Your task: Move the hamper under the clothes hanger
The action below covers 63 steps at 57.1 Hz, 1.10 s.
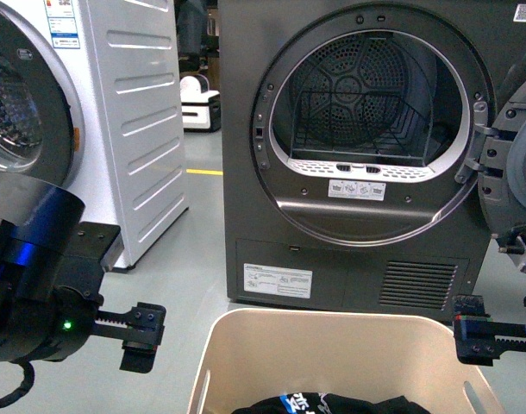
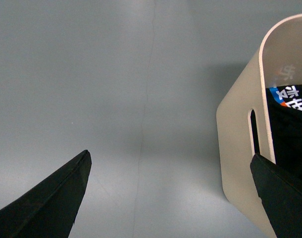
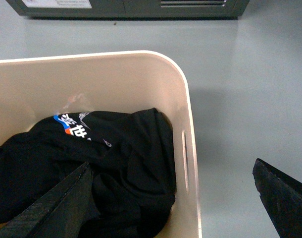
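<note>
The beige hamper (image 1: pixel 332 349) stands on the floor at the bottom centre, in front of the dryer. A black garment (image 1: pixel 332 404) with blue and white print lies in it. My left gripper (image 1: pixel 143 336) is open, just left of the hamper's left side. In the left wrist view (image 2: pixel 170 153) one finger is over bare floor and the other is by the hamper's wall (image 2: pixel 237 148) at its handle slot. My right gripper (image 1: pixel 483 338) is open and straddles the hamper's right wall (image 3: pixel 189 163), with one finger over the garment (image 3: pixel 116 158). The clothes hanger is out of view.
A dark grey dryer (image 1: pixel 358 147) with its round door open stands right behind the hamper. A white washing machine (image 1: pixel 116 112) stands at the left. Grey floor (image 1: pixel 203 216) runs between them, with a yellow line farther back.
</note>
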Available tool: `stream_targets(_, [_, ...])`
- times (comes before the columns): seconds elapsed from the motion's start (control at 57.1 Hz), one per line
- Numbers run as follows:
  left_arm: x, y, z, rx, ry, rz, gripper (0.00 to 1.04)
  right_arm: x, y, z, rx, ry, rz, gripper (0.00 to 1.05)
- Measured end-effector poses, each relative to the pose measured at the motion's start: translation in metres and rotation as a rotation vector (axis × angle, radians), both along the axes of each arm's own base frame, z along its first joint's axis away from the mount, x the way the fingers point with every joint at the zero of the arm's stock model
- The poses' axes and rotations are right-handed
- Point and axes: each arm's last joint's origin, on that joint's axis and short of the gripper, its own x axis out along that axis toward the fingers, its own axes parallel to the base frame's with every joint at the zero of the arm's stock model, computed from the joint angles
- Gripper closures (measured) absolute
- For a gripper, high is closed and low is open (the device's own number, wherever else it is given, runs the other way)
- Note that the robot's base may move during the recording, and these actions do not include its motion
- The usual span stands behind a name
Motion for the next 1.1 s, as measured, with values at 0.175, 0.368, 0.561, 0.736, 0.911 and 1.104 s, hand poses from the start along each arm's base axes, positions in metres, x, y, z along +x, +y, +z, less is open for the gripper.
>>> stream_targets(0.175, [0.013, -0.016, -0.02, -0.015, 0.033, 0.003, 0.07, 0.012, -0.003, -0.025, -0.039, 0.059, -0.007, 0.08])
stream_targets(0.368, [0.024, -0.034, -0.037, 0.001, 0.063, 0.018, 0.07, 0.021, -0.007, -0.049, -0.072, 0.113, -0.021, 0.08])
stream_targets(0.561, [0.036, -0.037, -0.058, -0.01, 0.079, 0.042, 0.07, 0.029, -0.006, -0.068, -0.078, 0.144, -0.023, 0.08])
stream_targets(0.736, [0.049, -0.048, -0.062, -0.043, 0.045, 0.026, 0.07, 0.035, -0.002, -0.078, -0.084, 0.15, -0.019, 0.08])
stream_targets(0.911, [0.052, -0.065, -0.054, -0.131, 0.023, -0.007, 0.07, 0.036, -0.002, -0.083, -0.083, 0.156, -0.018, 0.08])
stream_targets(1.104, [0.05, -0.084, -0.044, -0.132, 0.032, -0.045, 0.07, 0.037, -0.002, -0.084, -0.083, 0.151, -0.019, 0.08])
